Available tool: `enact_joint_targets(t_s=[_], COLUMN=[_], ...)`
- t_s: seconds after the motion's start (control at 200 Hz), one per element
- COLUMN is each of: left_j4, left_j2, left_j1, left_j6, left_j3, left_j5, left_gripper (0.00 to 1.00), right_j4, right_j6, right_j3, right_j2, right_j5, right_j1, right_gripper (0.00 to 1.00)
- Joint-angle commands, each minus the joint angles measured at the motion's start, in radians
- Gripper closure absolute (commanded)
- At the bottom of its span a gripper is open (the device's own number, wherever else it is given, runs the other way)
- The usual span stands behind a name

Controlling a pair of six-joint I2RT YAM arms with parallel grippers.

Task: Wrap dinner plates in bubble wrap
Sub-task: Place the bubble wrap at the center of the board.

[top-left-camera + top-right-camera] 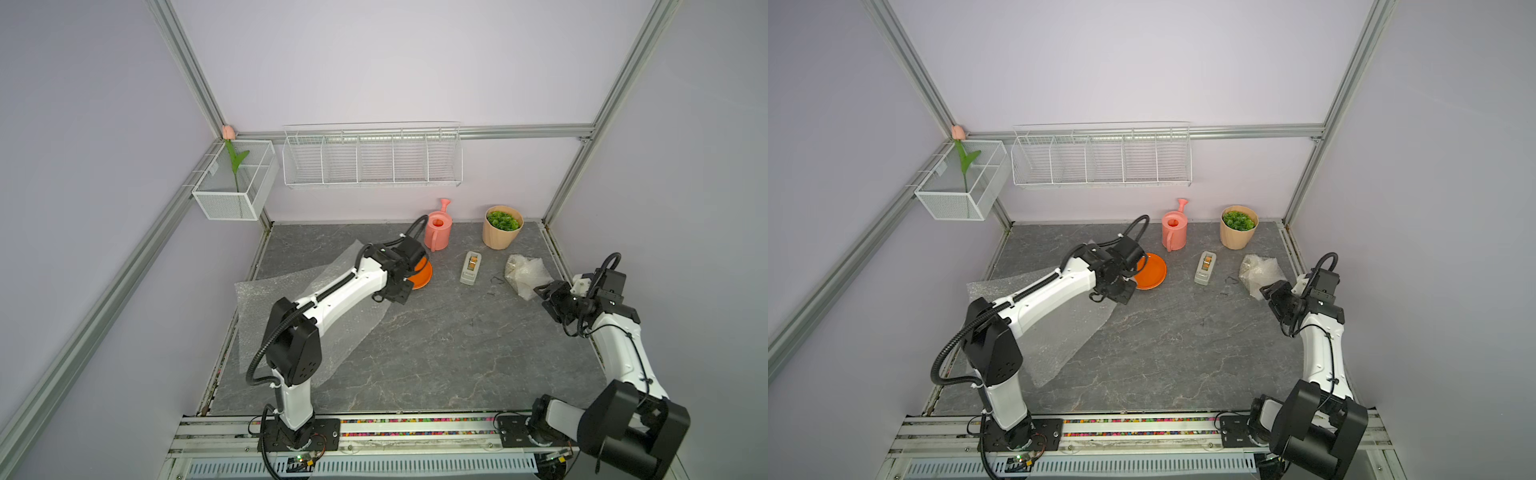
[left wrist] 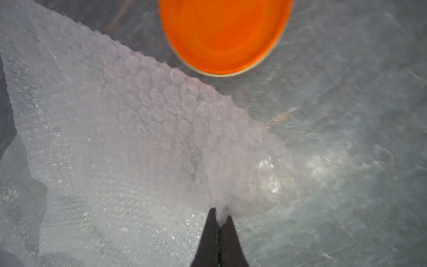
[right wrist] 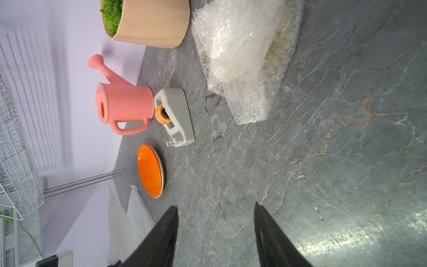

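The left gripper (image 2: 219, 218) is pinched on a fold of the bubble wrap (image 2: 129, 143), which is spread over the left of the table (image 1: 436, 357). The orange plate (image 1: 1152, 271) lies bare at far centre, just beyond the gripper. The right gripper (image 3: 216, 209) hangs moderately open and empty near a wrapped bundle (image 3: 240, 57) at the far right.

one orange plate (image 1: 1152, 272), far centre. one crumpled bubble wrap bundle (image 1: 525, 274) on the right. flat bubble wrap (image 1: 257, 316) on the left overlaps itself, so the sheet count is unclear. one pink watering can (image 1: 438, 232), one potted plant (image 1: 500, 228), one tape dispenser (image 1: 470, 268), one tulip (image 1: 235, 162). two wire baskets (image 1: 372, 162), far and left. two robot arms (image 1: 340, 291).
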Motion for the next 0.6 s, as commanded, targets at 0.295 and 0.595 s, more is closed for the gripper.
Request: enact_joint_targets(t_s=[0.295, 0.595], left_j4=[-0.02, 0.071], left_j2=[0.32, 0.28], left_j1=[-0.345, -0.371], left_j6=[0.045, 0.065], left_j3=[0.327, 0.274], left_j5=[0.305, 0.385], left_gripper=[1.0, 0.43], right_j4=[-0.029, -0.008], right_j6=[-0.013, -0.001], right_j3=[0.014, 0.05], right_j2=[-0.022, 0.006], right_j5=[-0.006, -0.008], right_j1=[0.027, 0.124], right_gripper=[0.44, 0.44])
